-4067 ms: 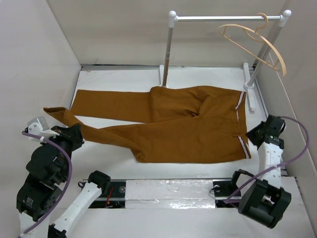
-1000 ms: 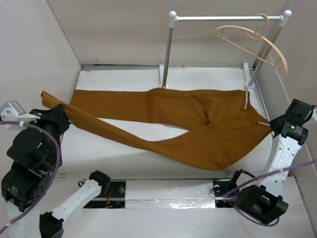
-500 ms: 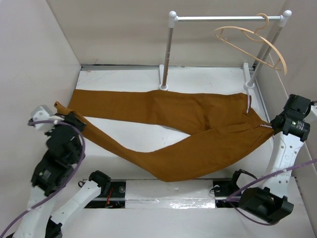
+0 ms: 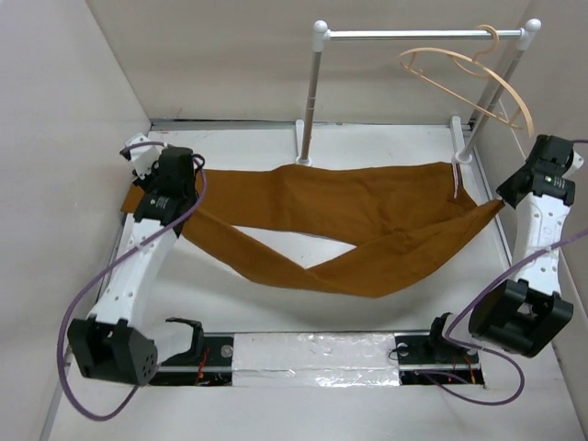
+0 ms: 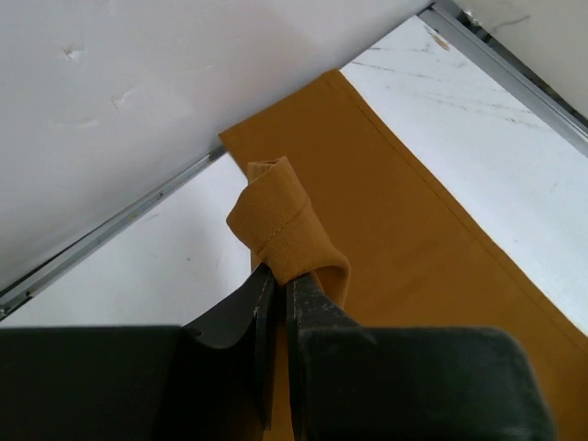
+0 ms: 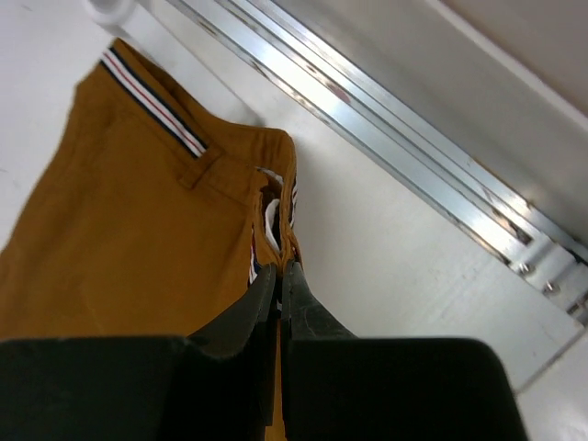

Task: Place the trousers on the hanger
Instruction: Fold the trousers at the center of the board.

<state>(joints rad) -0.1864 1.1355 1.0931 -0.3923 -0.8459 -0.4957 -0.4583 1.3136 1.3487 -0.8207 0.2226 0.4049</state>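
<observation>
Carrying trousers (image 4: 386,207) hem forward, left gripper (image 5: 278,274)

Bright, even overhead light (soft shadows), sharp focus

Top camera: high behind the arm bases (image 4: 110,349), angled down and forward, whole table (image 4: 386,147) to the rail stand (image 4: 418,34). Left wrist: very close, on a trousers (image 5: 413,211) leg end by the side wall (image 5: 138,73). Right wrist: equally close, on the waistband (image 6: 152,92). All three share the trousers.
</observation>
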